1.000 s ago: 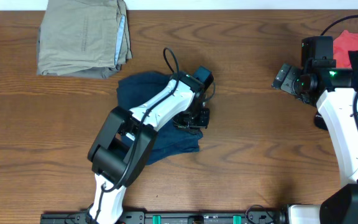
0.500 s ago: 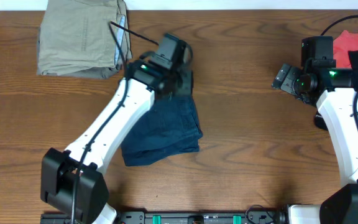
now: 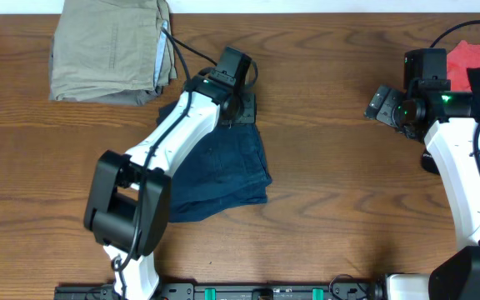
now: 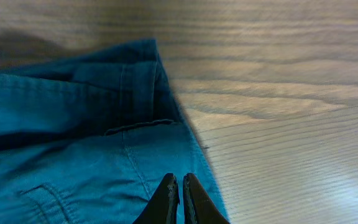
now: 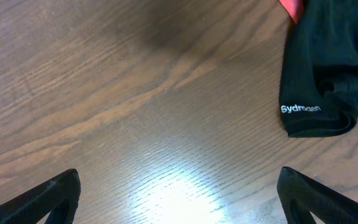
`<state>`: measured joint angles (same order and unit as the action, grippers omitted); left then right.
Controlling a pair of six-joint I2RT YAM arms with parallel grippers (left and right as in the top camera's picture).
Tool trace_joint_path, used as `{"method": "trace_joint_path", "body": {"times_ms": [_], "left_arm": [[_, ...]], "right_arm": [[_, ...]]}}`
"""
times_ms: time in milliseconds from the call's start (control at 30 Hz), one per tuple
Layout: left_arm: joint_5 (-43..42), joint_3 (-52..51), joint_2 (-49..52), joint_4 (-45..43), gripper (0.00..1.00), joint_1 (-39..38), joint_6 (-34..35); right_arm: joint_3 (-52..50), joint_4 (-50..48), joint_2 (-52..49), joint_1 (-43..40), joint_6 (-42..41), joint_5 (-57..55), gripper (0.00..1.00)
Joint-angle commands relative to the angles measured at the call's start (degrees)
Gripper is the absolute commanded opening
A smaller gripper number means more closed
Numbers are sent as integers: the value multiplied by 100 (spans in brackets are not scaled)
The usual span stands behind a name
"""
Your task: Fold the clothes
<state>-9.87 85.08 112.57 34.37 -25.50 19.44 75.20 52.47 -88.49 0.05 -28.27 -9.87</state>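
Navy shorts (image 3: 223, 167) lie mid-table, doubled over. My left gripper (image 4: 180, 182) sits shut at their far edge, no cloth visibly pinched. Right gripper (image 5: 179, 199) gapes empty, far right. Advice: square edges, flatten crease.

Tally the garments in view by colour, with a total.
Navy blue shorts: 1
Khaki-tan garment: 1
Red garment: 1
Black garment: 1
Total: 4
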Motion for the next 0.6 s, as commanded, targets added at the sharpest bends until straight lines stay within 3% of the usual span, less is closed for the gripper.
{"method": "trace_joint_path", "body": {"times_ms": [0, 567], "left_arm": [[98, 11, 175, -68, 8, 48, -94], [223, 11, 1241, -1001, 8, 118, -28]], "right_arm": [[11, -2, 4, 11, -42, -22, 99], [11, -2, 4, 11, -42, -22, 99]]}}
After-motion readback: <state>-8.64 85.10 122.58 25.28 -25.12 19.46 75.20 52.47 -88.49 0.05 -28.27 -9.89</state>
